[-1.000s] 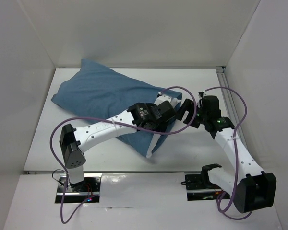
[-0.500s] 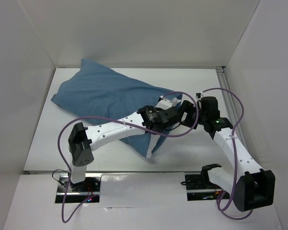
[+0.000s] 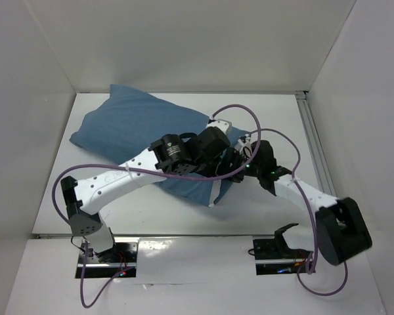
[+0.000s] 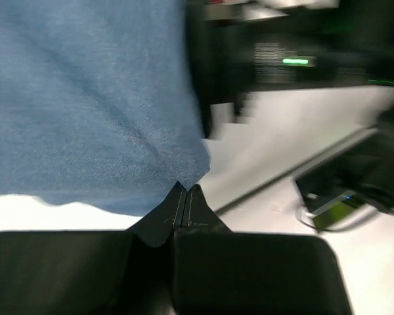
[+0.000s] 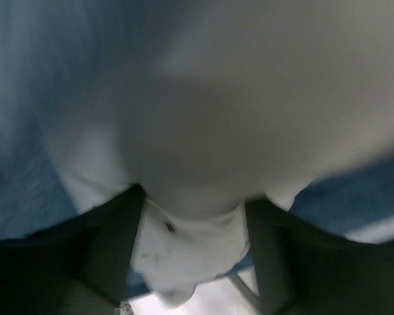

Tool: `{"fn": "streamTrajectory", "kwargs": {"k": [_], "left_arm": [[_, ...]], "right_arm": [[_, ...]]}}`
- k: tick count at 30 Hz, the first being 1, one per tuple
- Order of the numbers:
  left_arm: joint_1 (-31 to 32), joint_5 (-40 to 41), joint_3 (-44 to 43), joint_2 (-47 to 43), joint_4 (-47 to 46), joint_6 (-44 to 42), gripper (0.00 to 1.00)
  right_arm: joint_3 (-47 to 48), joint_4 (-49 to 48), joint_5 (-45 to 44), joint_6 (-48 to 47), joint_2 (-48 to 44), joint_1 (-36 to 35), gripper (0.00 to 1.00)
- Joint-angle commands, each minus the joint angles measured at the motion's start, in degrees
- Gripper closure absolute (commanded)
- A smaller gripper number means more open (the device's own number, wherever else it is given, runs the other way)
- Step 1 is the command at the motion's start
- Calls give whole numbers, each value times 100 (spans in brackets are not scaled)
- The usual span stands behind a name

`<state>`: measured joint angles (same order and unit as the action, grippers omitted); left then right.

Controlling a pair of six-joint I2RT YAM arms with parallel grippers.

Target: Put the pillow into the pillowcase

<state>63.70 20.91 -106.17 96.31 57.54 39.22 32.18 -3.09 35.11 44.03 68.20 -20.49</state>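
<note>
Right at its hem, the left tool (image 4: 185, 191) pinches the pillowcase (image 4: 85, 98).

Left fingers (image 4: 159, 223) pressed together, right fingers (image 5: 111, 244) spread wide.

Seen from above, with the pillowcase (image 3: 131, 131) mouth as the dial's centre, 9 to 11 o'clock is blocked by the stuffed blue bulk, which reaches nearly to the left wall (image 3: 20, 131). At the centre my wrists crowd together, with a purple cable (image 3: 240, 108) looping over them at 12. Bare table (image 3: 276, 118) lies open from 1 to 3, up to the right wall (image 3: 361, 98). My right arm (image 3: 302, 193) bars 4, my left arm (image 3: 118, 178) bars 8, and a bare strip lies between them at 6. The pillow (image 5: 203, 131) fills the gap in my right gripper (image 5: 192, 200).
</note>
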Motion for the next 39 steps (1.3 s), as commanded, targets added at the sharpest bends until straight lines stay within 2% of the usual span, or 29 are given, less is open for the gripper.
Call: {"fn": "streamTrajectory", "kwargs": {"k": [1, 3, 4, 6, 7, 11, 13, 16, 17, 19, 20, 22, 27, 29, 33, 34, 35, 36, 37, 38, 39], "left_arm": [[-156, -1201, -167, -253, -979, -117, 100], [-226, -1720, -430, -306, -1200, -230, 100], [-227, -1904, -561, -306, -1358, -231, 100], [-384, -2439, -1095, -306, -1482, -283, 100], [-489, -2607, -1273, -306, -1561, -284, 100], [-911, -3267, -1644, -428, -2237, -345, 100], [-1322, -3829, -1644, -429, -2659, -144, 100], [-1667, -4635, -1644, -263, -3071, 180, 100], [-1668, -4883, -1557, -175, -3212, 269, 100], [-1668, -5401, -1216, 36, -3511, 558, 100], [-1668, -5561, -1065, 98, -3904, 682, 100], [-1616, -5894, -732, 290, -4267, 972, 100], [-1510, -6107, -432, 564, -4638, 1096, 100], [-1510, -6029, -247, 564, -4638, 1096, 100], [-1571, -5905, -167, 354, -4480, 982, 100], [-1632, -5905, -167, 353, -4410, 904, 95], [-1694, -5957, -219, 353, -4235, 781, 81], [-1694, -6027, -281, 353, -4138, 719, 62], [-1747, -6028, -281, 301, -4015, 640, 30], [-1747, -6028, -334, 300, -3883, 500, 19], [-1808, -6028, -395, 248, -3612, 438, 11]], "right_arm": [[478, -1779, -48, 325, 946, -455, 38], [910, -2053, 91, 246, 1474, -526, 62], [1339, -2438, 301, 307, 1807, -526, 84], [1789, -2748, 434, 578, 1898, -229, 97], [2209, -3010, 435, 667, 1898, -132, 100], [3030, -2821, 331, 625, 1442, 80, 100], [3031, -2714, 216, 440, 1197, -50, 100], [2234, -2897, -302, 596, 1134, -532, 100], [1674, -3438, -382, 711, 1290, -683, 100], [1231, -4047, -689, 1114, 1659, -1156, 100], [985, -4650, -803, 1221, 2166, -1298, 100], [983, -5119, -804, 1510, 2965, -1570, 100], [439, -6474, -743, 2337, 3568, -1485, 100], [368, -6311, -743, 2338, 3351, -1344, 100], [149, -5381, -1050, 1899, 2596, -1291, 100], [148, -5229, -1190, 1838, 2445, -1230, 100], [69, -4880, -1252, 1724, 2147, -1229, 100], [69, -4633, -1305, 1653, 1996, -1160, 100], [69, -4326, -1392, 1548, 1830, -1159, 97], [69, -3975, -1480, 1295, 1663, -1098, 81], [173, -2927, -1577, 1170, 1278, -1036, 73]]}}
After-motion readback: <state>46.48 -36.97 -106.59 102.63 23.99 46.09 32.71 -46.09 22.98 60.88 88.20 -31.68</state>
